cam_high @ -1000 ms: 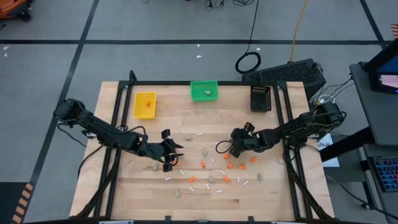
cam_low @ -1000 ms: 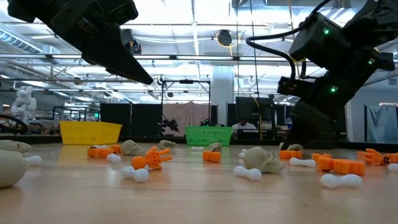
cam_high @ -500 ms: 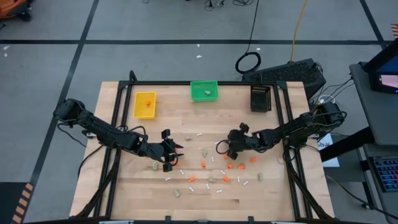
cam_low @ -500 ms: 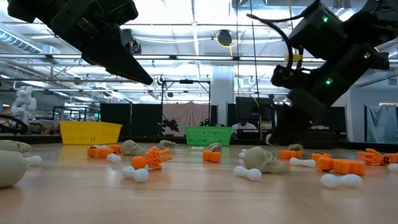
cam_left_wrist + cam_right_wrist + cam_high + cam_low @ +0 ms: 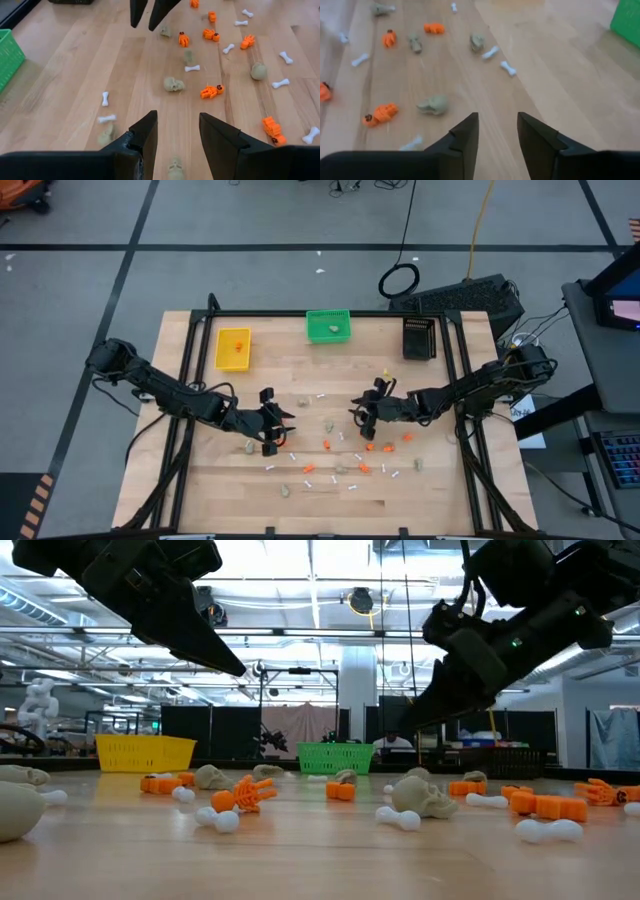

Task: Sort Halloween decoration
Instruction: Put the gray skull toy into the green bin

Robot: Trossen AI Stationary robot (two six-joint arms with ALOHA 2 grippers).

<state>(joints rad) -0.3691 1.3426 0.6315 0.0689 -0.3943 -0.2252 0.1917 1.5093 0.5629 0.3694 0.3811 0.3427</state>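
Here my right gripper (image 5: 358, 412) hangs with fingers apart and empty over the scattered orange, beige and white Halloween decoration pieces (image 5: 345, 452) mid-bench, lining up a pick; my left gripper (image 5: 283, 430), likewise open, waits opposite.

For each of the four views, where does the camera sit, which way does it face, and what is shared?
High: overhead, straight down on the table, both arms.
Low: tabletop height, level across toward the green bin; both arms hang above.
Left wrist: on the left arm, past the open left gripper at scattered pieces.
Right wrist: on the right arm, past the open right gripper.
Shared: high and low both show the yellow bin.
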